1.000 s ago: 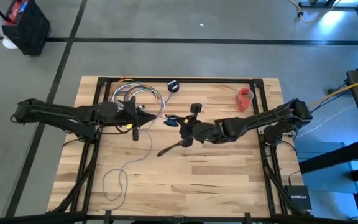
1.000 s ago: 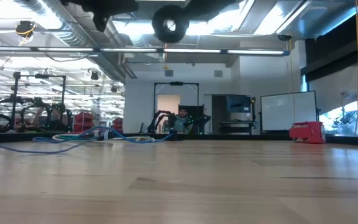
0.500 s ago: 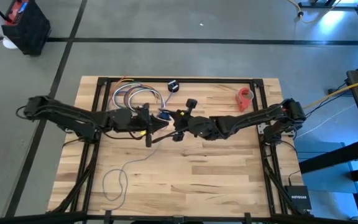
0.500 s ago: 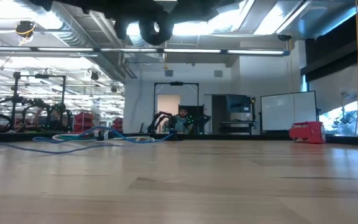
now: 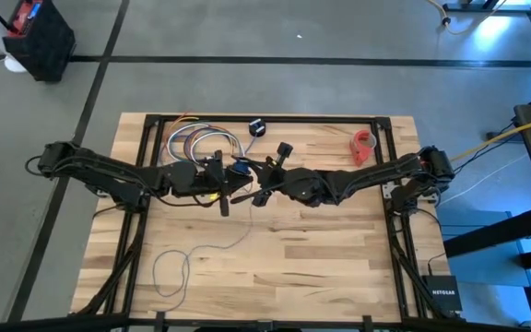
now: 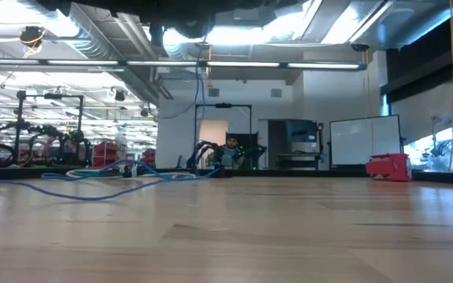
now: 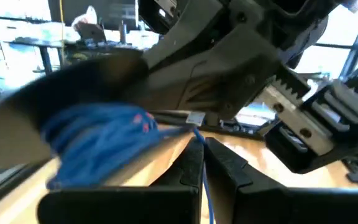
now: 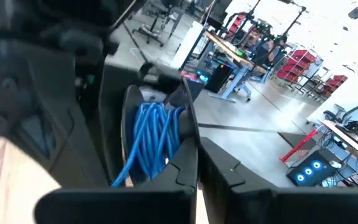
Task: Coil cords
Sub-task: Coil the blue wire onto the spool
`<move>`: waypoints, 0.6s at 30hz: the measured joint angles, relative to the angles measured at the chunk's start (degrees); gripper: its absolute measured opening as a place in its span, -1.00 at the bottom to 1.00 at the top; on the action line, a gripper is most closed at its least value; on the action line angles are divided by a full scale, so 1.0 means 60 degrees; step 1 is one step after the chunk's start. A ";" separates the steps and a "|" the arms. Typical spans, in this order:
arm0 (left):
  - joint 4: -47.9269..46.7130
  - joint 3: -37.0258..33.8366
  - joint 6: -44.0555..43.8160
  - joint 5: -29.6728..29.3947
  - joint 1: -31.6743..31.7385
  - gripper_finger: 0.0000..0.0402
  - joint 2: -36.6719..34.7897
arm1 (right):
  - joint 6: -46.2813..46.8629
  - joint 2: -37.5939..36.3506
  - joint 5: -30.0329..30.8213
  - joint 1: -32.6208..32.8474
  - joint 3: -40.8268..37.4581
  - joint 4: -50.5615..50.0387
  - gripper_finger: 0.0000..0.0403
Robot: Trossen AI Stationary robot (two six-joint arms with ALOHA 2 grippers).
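Observation:
The cord is a thin blue cable. Part of it is wound into a small coil point(image 5: 241, 169) point(image 7: 98, 140) point(image 8: 154, 143), held above the table's middle. The rest drops to the tabletop and trails toward the near left in slack loops point(image 5: 171, 270). My left gripper point(image 5: 232, 183) point(image 7: 202, 152) comes in level from the left, shut on the strand just beside the coil. My right gripper point(image 5: 253, 184) point(image 8: 196, 163) comes in level from the right, shut, with the coil at its fingertips. The two grippers nearly meet. My left gripper pinches a single strand of the cord point(image 7: 204, 186) between its two fingertips, next to the coil. Its fingers lie level and point toward the table's right. The strand runs on from the fingers to the coil. My right gripper carries the coil point(image 8: 146, 152) at the free ends of its shut fingers, with the turns lying around them. Its fingers lie almost level and point toward the table's left. The coil is clear of the table; the turns hide whether a strand is pinched.
A bundle of multicoloured looped wires point(image 5: 196, 143) point(image 6: 124, 171) lies at the far left. A separate small black disc point(image 5: 257, 127) sits at the far edge. A red object point(image 5: 364, 145) point(image 6: 388, 167) is at the far right. The near half holds only the slack cord.
My left gripper has moved toward the table's right and slightly down, closing on my right gripper. My right gripper has moved toward the left and far edge, rolling as it went. The coil went with it. The loose strand on the table has been drawn toward the right.

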 joint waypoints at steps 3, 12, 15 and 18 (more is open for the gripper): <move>0.0057 0.0023 0.0003 0.0059 -0.0048 -0.97 0.0000 | 0.0033 -0.0146 -0.0160 0.0012 0.0266 0.0071 -0.95; -0.0022 0.0000 0.0265 0.0084 -0.0113 -0.97 0.0022 | 0.0102 -0.0280 -0.0616 0.0011 0.0813 0.0074 -0.95; -0.0077 0.0000 0.0308 0.0080 -0.0113 -0.97 0.0013 | 0.0104 -0.0283 -0.0676 0.0011 0.1038 0.0066 -0.95; -0.0112 0.0000 0.0346 0.0080 -0.0113 -0.97 0.0011 | 0.0105 -0.0351 -0.0836 0.0011 0.1245 0.0053 -0.95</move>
